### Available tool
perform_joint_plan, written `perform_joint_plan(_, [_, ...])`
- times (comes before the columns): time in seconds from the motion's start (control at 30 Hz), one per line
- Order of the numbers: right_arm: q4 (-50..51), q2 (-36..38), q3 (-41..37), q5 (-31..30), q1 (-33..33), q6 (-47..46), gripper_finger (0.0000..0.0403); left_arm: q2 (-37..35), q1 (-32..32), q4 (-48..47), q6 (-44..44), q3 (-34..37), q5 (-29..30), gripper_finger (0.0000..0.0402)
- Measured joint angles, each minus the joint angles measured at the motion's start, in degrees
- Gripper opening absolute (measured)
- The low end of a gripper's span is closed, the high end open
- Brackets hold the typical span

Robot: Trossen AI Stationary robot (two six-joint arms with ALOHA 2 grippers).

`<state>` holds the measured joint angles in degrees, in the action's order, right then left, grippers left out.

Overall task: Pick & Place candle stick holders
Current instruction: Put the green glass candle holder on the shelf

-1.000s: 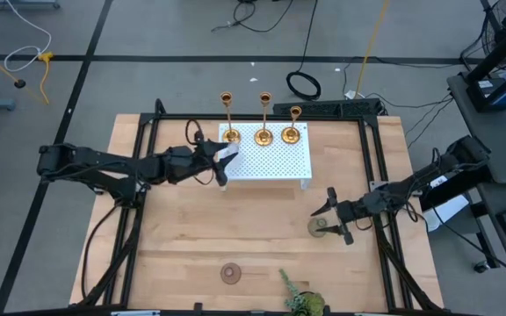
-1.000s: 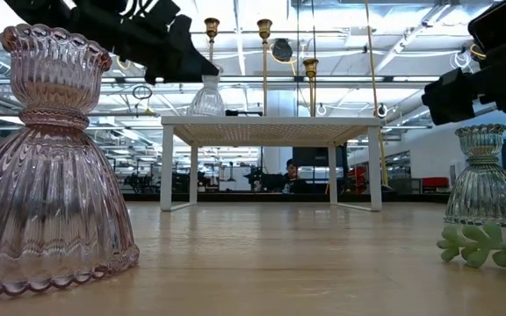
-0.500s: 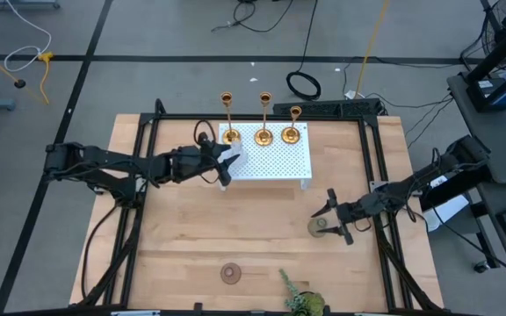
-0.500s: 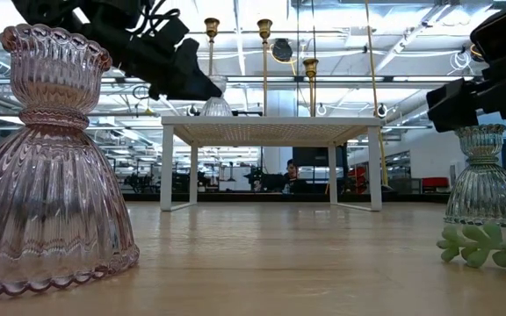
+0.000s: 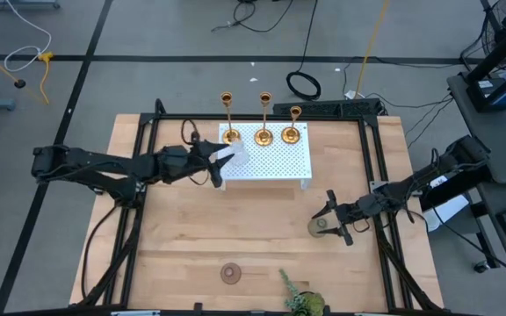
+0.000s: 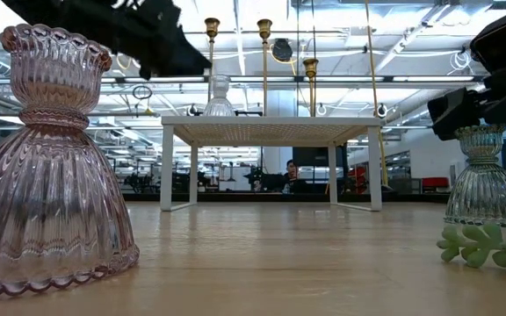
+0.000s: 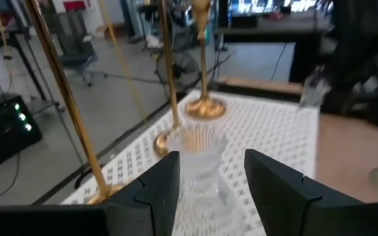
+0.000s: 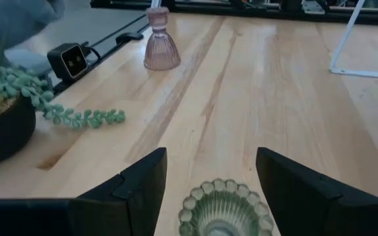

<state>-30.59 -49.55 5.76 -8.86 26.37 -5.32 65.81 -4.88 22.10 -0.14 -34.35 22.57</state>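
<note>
Clear glass holder [image 7: 199,157] upright on white stand [image 5: 271,162] left edge; my left claw [image 5: 219,163] level, released. Right claw [image 5: 334,219] released, straddling green holder [image 8: 223,211].

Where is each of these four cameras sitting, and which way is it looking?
High view: above the table, looking straight down; both arms show.
Low view: at tabletop height, looking across at the white stand; arms enter from above.
Left wrist view: on the left arm, facing the clear glass holder between its open fingers.
Right wrist view: on the right arm, over the green glass holder.
Shared: low and right wrist views both show the pink glass holder.
</note>
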Motion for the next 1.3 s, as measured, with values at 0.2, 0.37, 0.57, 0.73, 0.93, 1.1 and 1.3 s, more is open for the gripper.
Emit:
perform_joint_plan(0.2, [0.03, -1.05, 0.00, -0.07, -0.02, 0.00, 0.0226, -5.44, 1.95, -1.04, 0.31, 0.00, 0.00, 0.0177])
perform_joint_plan(0.37, [1.63, -1.63, 0.00, -0.07, -0.02, -3.05, 0.0226, -8.02, 3.27, -1.13, 0.44, 0.00, 0.02, 0.0177])
perform_joint_plan(0.57, [3.46, -2.10, 0.00, -0.40, -0.02, -4.48, 0.0226, -9.76, 4.84, -1.10, 0.42, 0.00, 0.02, 0.0177])
perform_joint_plan(0.73, [3.66, -2.10, 0.00, -3.42, -0.04, -4.31, 0.0208, -9.72, 5.76, -1.30, 0.44, 0.00, 0.01, 0.0177])
perform_joint_plan(0.93, [3.76, -2.13, 0.00, -3.11, -0.04, -4.50, 0.0165, -9.72, 6.48, -2.29, 2.76, 0.00, 0.02, 0.0177])
perform_joint_plan(1.1, [3.11, -2.15, 0.00, -3.13, -0.04, -4.50, 0.0158, -9.72, 6.94, -3.15, 2.86, 0.00, 0.00, 0.0177])
perform_joint_plan(1.3, [-4.58, -2.15, -0.02, -3.10, -0.04, -4.33, 0.0168, -9.72, 7.30, -3.14, 2.86, 0.00, -0.01, 0.0177])
